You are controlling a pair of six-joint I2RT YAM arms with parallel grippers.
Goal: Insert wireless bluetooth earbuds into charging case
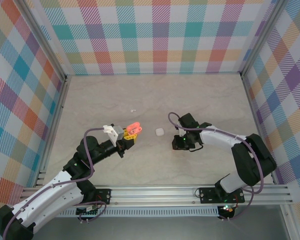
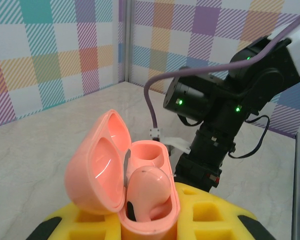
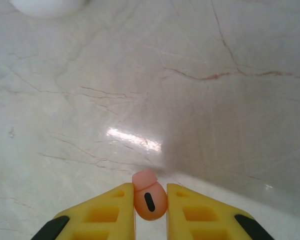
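I have one coral-pink earbud (image 3: 150, 199) pinched between the yellow fingers (image 3: 102, 212) of the right gripper (image 3: 150, 220). That gripper is drawn narrow around it, low over the marble tabletop (image 3: 215, 125). A second coral-pink earbud (image 2: 147, 192) sits in the nearer socket of the coral-pink charging case (image 2: 140, 227). The farther socket is empty, and the lid (image 2: 97, 165) stands open to the left. The left gripper (image 1: 127, 134) is clamped on that case and holds it up, facing the right gripper across a gap. In that gap a small white case (image 1: 159, 132) lies on the tabletop; from the right wrist I see it ahead and to the left of the fingers. Beyond the left gripper, well apart from it, lies a tiny white earbud (image 1: 133, 110), too small for me to make out further.
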